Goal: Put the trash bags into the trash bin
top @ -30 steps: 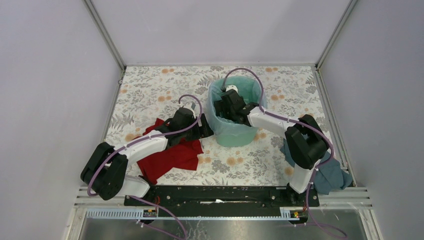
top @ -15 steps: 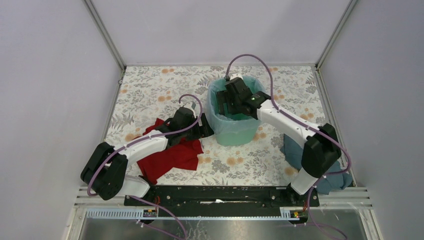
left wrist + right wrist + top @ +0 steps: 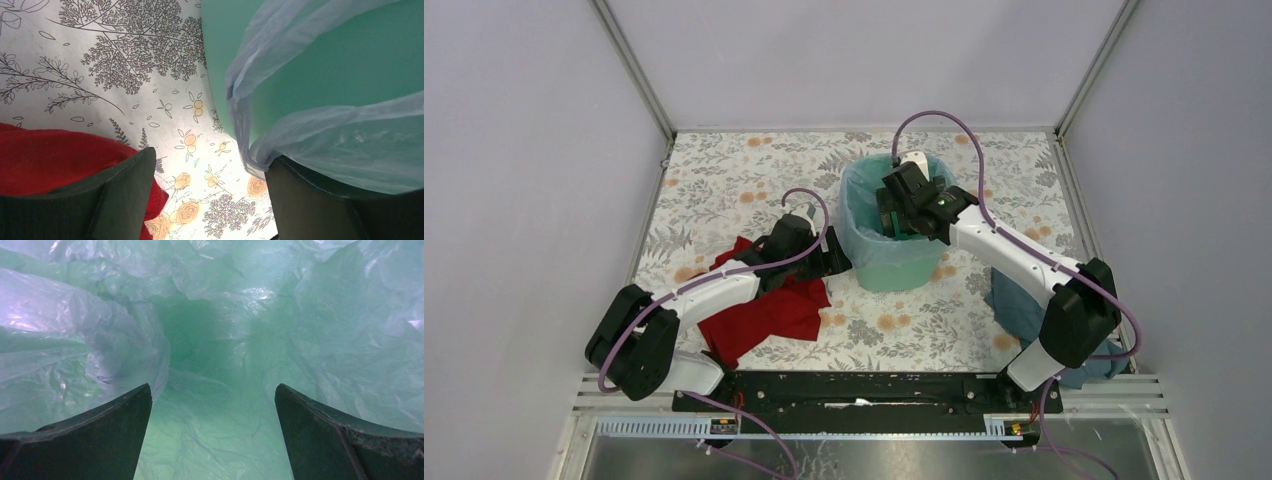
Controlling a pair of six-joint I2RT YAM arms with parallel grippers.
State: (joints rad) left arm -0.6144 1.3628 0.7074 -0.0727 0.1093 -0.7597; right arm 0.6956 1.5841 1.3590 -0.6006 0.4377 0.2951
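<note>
The mint-green trash bin [image 3: 894,262] stands upright at the table's middle. A thin translucent trash bag [image 3: 852,205] lines it and hangs over its rim. My right gripper [image 3: 892,215] is inside the bin mouth, open and empty. In the right wrist view the gripper [image 3: 212,405] has only crinkled bag film [image 3: 100,340] around and below it. My left gripper [image 3: 837,262] is low beside the bin's left wall, open. In the left wrist view the left gripper [image 3: 210,155] shows floral table between its fingers. Its right finger [image 3: 310,200] lies under the bag's hanging edge [image 3: 345,145] against the bin wall [image 3: 325,60].
A red cloth [image 3: 764,308] lies under my left arm and shows in the left wrist view [image 3: 50,160]. A blue-grey cloth [image 3: 1069,345] lies at the right near my right arm's base. Grey enclosure walls stand on three sides of the floral table [image 3: 724,180].
My right arm has straightened and its gripper has moved right and back within the bin mouth. The left arm and the bin have not moved.
</note>
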